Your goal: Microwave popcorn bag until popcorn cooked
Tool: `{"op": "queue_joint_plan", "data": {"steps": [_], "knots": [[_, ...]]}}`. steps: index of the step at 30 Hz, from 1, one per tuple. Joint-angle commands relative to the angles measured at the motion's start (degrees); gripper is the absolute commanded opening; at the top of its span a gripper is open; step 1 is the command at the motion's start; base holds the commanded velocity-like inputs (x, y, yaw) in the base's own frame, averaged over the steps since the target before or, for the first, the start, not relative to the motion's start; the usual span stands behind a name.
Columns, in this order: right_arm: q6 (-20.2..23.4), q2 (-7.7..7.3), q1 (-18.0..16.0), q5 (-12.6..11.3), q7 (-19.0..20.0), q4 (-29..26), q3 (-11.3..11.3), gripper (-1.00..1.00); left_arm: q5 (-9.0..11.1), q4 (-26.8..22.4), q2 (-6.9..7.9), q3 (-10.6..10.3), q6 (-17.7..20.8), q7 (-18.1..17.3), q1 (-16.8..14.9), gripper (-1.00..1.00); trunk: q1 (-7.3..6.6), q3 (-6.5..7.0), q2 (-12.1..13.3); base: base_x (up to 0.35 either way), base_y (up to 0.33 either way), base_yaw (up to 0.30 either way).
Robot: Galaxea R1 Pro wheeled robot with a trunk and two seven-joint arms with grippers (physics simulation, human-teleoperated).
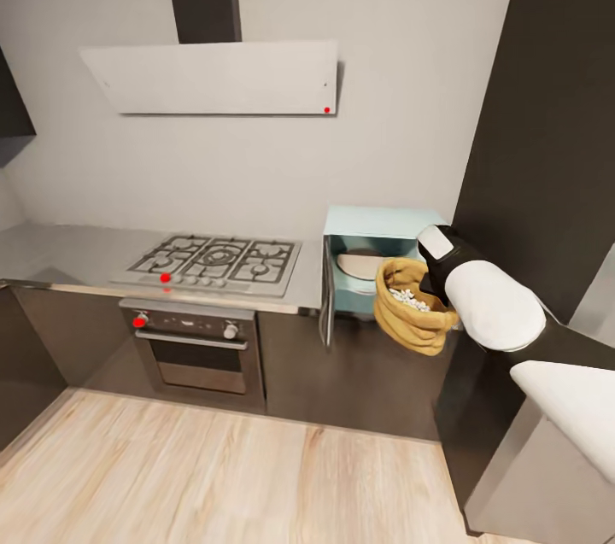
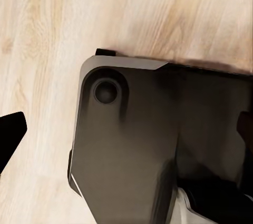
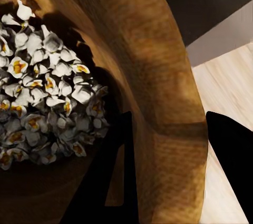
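Note:
The pale blue microwave (image 1: 376, 224) stands at the right end of the steel countertop (image 1: 68, 249). Its door (image 1: 325, 292) is swung open to the left and a round plate (image 1: 359, 264) shows inside. Just in front of the opening, in the air, hangs the tan popcorn bag (image 1: 410, 326) with white popcorn (image 1: 408, 299) in it. My right gripper (image 1: 434, 295) is shut on its rim. In the right wrist view one finger (image 3: 113, 182) is inside the popcorn bag (image 3: 137, 39) beside the popped popcorn (image 3: 47, 81), the other outside. My left gripper (image 2: 126, 132) is open over the floor.
A gas hob (image 1: 218, 260) sits in the worktop with a steel built-in oven (image 1: 196, 348) below and a hood (image 1: 213, 76) above. A tall dark cabinet (image 1: 547, 143) rises right of the microwave. My own dark base (image 2: 132, 145) shows over the wooden floor (image 2: 47, 18).

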Motion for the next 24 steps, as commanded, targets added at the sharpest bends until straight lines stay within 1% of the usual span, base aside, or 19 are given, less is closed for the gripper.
{"op": "queue_joint_plan", "data": {"steps": [1, 13, 24], "knots": [[0.35, 0.04, -0.05, -0.03, -0.19, -0.11, -0.09, -1.00, 0.27, 0.04, -0.03, 0.35, -0.14, -0.27, -0.05, 1.00, 0.07, -0.13, -0.12, 0.344, 0.000, 0.000], [0.43, -0.07, -0.05, -0.06, -0.19, -0.11, -0.13, -1.00, 0.28, 0.04, 0.00, 0.51, -0.14, -0.27, -0.05, 1.00, 0.07, -0.13, -0.12, 0.334, 0.000, 0.000], [0.43, 0.11, -0.05, -0.06, -0.19, -0.04, -0.09, -1.00, 0.20, 0.04, -0.01, 0.35, -0.14, -0.27, -0.04, 1.00, 0.07, -0.13, -0.12, 0.027, 0.000, 0.000]]}}
